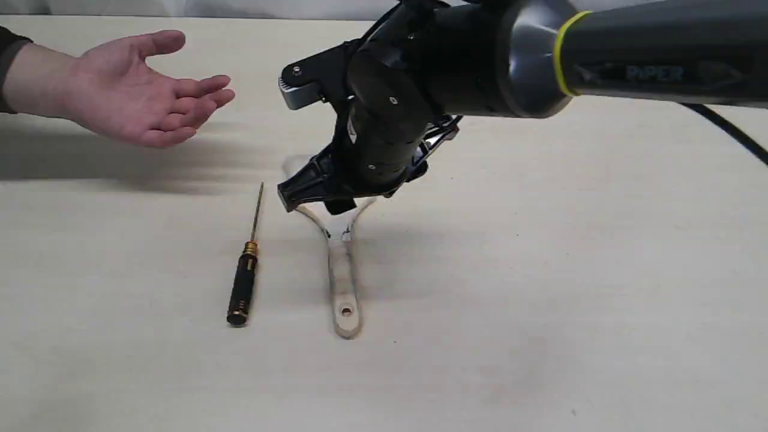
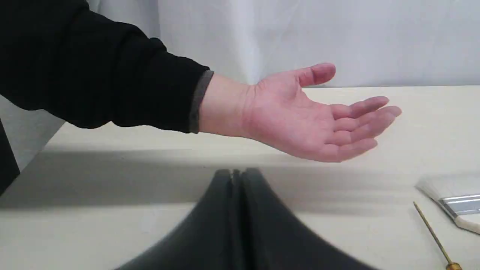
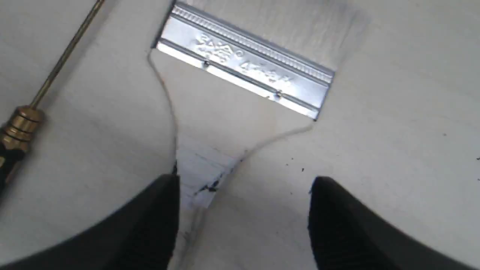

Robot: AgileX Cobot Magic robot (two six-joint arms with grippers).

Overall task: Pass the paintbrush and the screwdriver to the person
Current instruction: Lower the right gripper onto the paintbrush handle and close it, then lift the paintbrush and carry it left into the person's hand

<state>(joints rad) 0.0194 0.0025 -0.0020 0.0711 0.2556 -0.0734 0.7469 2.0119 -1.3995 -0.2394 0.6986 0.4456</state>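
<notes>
Slippage is my worry: my right gripper (image 3: 243, 183), jaws spread, hangs over the flat-lying brush (image 1: 343, 282) at frame centre, seemingly off-centre on its neck, so closing could skid it toward the screwdriver (image 1: 243, 282), never reaching the open, empty hand (image 1: 138, 96) upper left.

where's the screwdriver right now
The screwdriver lies flat on the table, left of centre in the exterior view, just left of the paintbrush and roughly parallel to it; the person's hand is held out beyond it, farther left.
</notes>
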